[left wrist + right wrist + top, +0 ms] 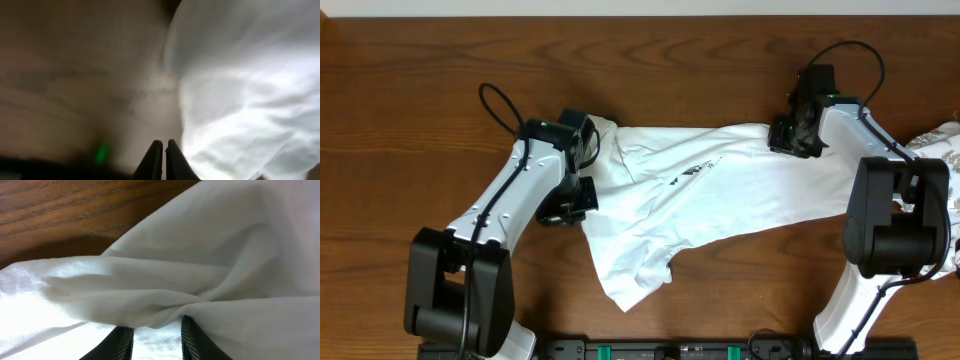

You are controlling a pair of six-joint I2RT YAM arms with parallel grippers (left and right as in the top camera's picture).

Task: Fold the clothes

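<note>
White soft-fabric T-shirt with a small dark chest graphic lies rumpled across the brown wooden desk between both arms. The right gripper has its jaws part open around a bunched fold of it. The left gripper has its jaws clenched together just beside the shirt's edge.

You had the T-shirt lying across the middle of the bench. Your left pincer sat just beside its left edge. Your right pincer was at its far right corner, with fabric between the fingers. A second cloth lay at the bench's right edge.
</note>
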